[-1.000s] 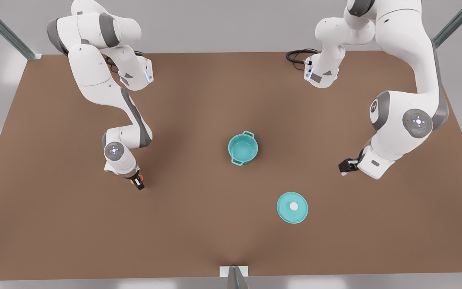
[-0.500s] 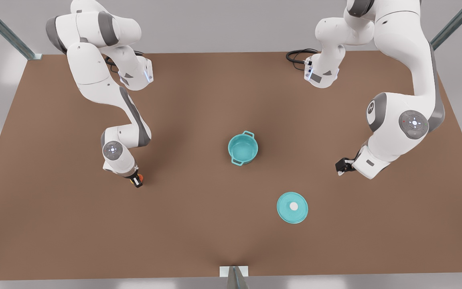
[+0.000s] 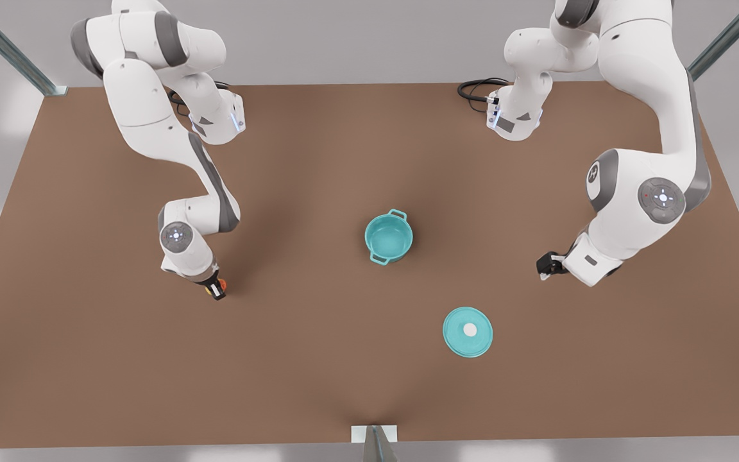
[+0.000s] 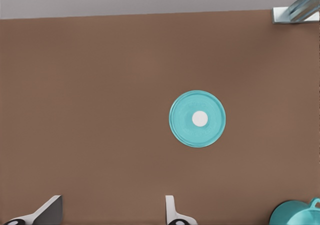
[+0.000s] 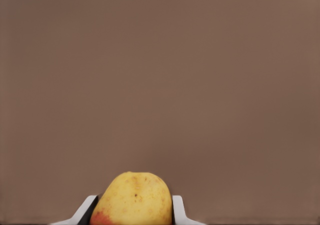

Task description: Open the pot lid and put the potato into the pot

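Lid (image 3: 467, 331) off, lower centre. Right claw (image 3: 215, 287), frame left, grips potato (image 5: 133, 199); next: carry to pot (image 3: 389, 238). Left claw (image 3: 546, 266) waits open.

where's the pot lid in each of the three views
Front view: the pot lid lies flat on the table, apart from the pot and nearer the camera.
Left wrist view: the lid is near the middle, white knob up, with the pot's rim at a corner.
Right wrist view: the lid is not in it; the right tool grips the potato.
Shared landmark: the brown table.
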Robot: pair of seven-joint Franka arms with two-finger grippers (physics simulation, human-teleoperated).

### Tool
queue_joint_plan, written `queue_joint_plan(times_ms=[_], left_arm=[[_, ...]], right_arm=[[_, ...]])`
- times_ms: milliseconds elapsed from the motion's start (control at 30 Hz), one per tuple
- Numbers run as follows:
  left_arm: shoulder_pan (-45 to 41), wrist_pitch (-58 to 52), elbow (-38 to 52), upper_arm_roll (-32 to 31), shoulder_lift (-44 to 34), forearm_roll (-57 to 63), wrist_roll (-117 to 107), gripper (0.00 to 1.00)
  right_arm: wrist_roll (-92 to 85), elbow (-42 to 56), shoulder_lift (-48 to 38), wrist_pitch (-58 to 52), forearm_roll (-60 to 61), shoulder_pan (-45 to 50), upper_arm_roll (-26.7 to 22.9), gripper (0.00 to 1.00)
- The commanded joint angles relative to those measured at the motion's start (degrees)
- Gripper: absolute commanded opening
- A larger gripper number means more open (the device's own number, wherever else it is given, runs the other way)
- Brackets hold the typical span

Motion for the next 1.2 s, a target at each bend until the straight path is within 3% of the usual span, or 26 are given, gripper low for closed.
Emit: queue_joint_plan(times_ms=[0, 233, 600, 733, 1167], left_arm=[[-0.05, -3.08, 0.15, -0.01, -2.06, 0.38, 1.62, 1.0], [-0.05, -7.31, 0.67, -0.01, -4.09, 0.64, 1.88, 1.0], [-0.05, -7.13, 0.67, 0.08, -4.18, 0.56, 1.97, 1.0], [0.04, -7.13, 0.67, 0.08, -4.09, 0.29, 1.97, 1.0], [0.04, -7.13, 0.67, 0.08, -3.92, 0.29, 1.97, 1.0]], right_arm=[[1.09, 0.08, -0.91, -1.66, -0.12, 0.25, 0.17, 0.56], [9.08, 2.36, -7.42, -10.98, 0.4, 7.28, 1.57, 0.56], [22.44, 7.46, -10.49, -17.66, 0.58, 7.37, 17.92, 0.55], [23.94, 13.7, -10.06, -21.87, 0.58, 7.46, 23.02, 0.55], [28.86, 28.81, 7.17, -23.02, -3.55, 17.74, 23.46, 0.56]])
